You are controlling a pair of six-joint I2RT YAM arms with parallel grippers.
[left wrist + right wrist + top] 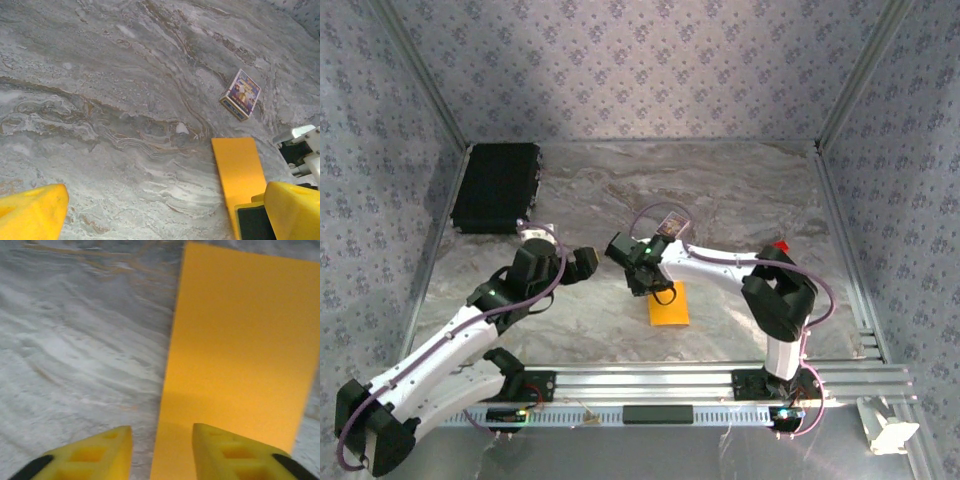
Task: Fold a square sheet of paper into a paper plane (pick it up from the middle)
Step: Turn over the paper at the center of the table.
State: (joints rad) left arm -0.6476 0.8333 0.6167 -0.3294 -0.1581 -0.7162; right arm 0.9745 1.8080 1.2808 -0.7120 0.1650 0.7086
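Narrow orange sheet of paper (235, 350) flat on table (75, 340), right half of frame. Right gripper (161, 437) partly open, holding nothing, straddling sheet's left edge. Left gripper (165, 215) wide open, empty; sheet lower right.

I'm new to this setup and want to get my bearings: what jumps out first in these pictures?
The bright orange-yellow sheet of paper stands out most, lying as a narrow rectangle on the grey marbled table, near the front middle. The right gripper is just above one of its long edges, jaws apart. A black ribbed box sits in the far left corner.
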